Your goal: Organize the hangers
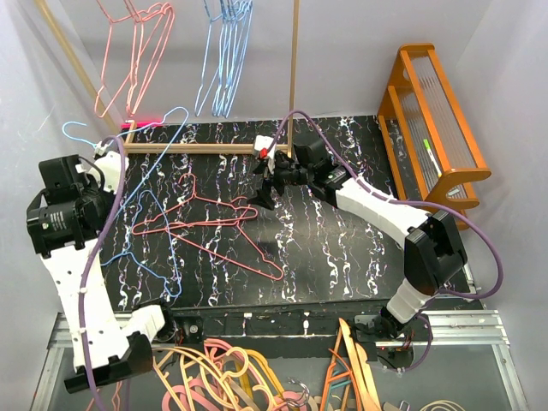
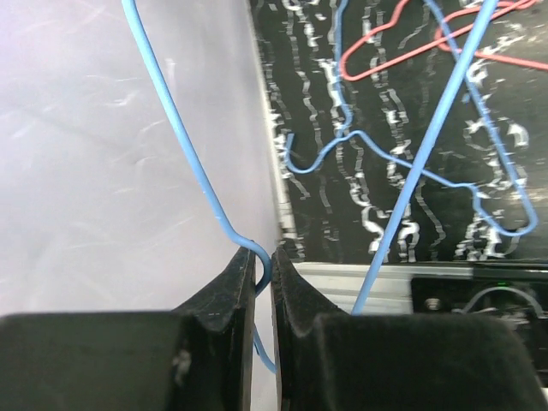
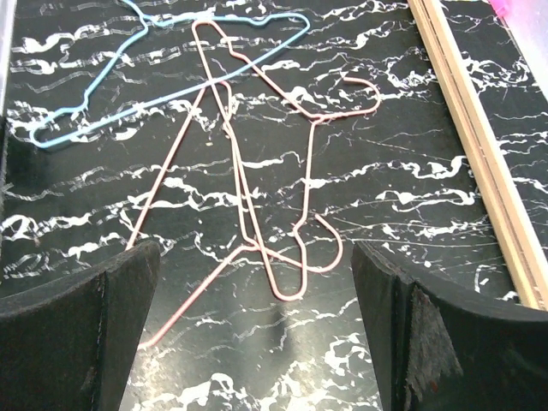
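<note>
Black marbled tabletop point(image 1: 342, 257), wooden rail point(image 1: 197, 147) crossing its far side, orange rack point(image 1: 432, 111) standing at 2 o'clock.
Left gripper point(image 2: 264, 257) is pinching a thin blue wire hanger point(image 2: 188, 147) at the table's 9 o'clock edge; right gripper point(image 3: 255, 253) is hovering spread above tangled pink hangers point(image 3: 239, 171), with another blue hanger point(image 3: 171, 90) lying at 8 o'clock.

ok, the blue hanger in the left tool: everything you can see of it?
Thin light-blue wire hanger, looks like coated metal, triangular with a hook. The left tool is shut on a kink in the wire. It is lifted and tilted at the left edge of the black marbled tabletop, one strand crossing over another blue hanger lying flat.
</note>
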Robot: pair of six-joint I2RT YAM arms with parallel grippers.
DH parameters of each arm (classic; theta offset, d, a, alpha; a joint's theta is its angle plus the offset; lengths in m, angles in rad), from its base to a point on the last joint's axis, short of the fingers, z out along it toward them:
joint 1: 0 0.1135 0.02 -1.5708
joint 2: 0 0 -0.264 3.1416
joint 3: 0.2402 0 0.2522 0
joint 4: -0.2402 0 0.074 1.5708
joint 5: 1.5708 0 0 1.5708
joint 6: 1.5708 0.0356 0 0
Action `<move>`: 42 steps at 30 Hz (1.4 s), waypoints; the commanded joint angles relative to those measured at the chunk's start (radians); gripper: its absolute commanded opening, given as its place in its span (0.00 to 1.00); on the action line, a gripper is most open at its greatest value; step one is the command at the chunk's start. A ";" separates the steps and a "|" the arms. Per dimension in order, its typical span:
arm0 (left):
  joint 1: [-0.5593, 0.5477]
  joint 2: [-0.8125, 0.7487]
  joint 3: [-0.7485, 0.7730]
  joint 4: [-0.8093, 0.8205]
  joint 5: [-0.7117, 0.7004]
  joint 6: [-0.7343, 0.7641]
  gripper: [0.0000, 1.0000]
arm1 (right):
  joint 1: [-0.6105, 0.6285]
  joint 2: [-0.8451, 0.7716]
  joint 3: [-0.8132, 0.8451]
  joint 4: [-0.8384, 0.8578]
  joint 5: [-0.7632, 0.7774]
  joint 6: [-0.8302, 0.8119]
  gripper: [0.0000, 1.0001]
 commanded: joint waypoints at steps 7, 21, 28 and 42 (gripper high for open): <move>-0.001 -0.057 0.089 0.189 -0.103 0.301 0.00 | -0.009 -0.041 -0.036 0.203 -0.047 0.208 0.98; -0.002 -0.028 -0.072 0.791 -0.150 0.661 0.00 | -0.051 -0.042 -0.049 0.343 -0.167 0.402 1.00; -0.160 0.085 -0.076 1.068 -0.269 0.851 0.00 | -0.087 -0.023 -0.017 0.368 -0.263 0.485 0.99; -0.412 0.443 0.172 1.396 -0.653 0.937 0.00 | -0.109 -0.049 -0.035 0.355 -0.296 0.495 0.99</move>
